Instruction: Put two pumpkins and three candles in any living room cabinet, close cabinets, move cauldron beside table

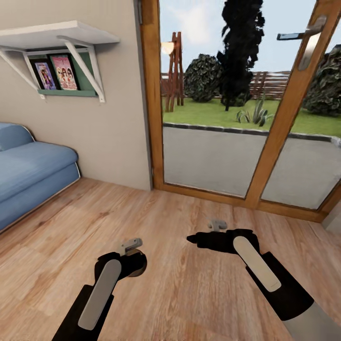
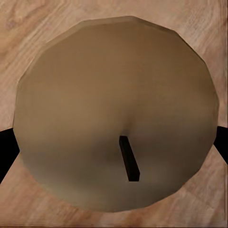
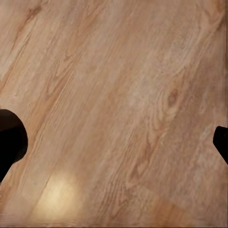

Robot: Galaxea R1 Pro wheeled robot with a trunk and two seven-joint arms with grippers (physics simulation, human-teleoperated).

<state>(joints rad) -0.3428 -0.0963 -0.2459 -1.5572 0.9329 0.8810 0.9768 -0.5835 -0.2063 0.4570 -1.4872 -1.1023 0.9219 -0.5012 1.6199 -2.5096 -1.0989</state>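
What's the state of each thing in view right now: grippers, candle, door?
left gripper: shut on the candle, held over the wood floor.
candle: gripped between the left fingers, wick end facing the wrist camera, unlit.
right gripper: open, nothing between its fingers.
glass door: closed, handle level.
sofa: nothing on the visible part.

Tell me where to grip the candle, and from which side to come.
Grip its round side wall, coming from the wick end. The candle is a squat cylinder, so fingers on opposite sides across its width sit evenly. The left claw appears to hold it this way.
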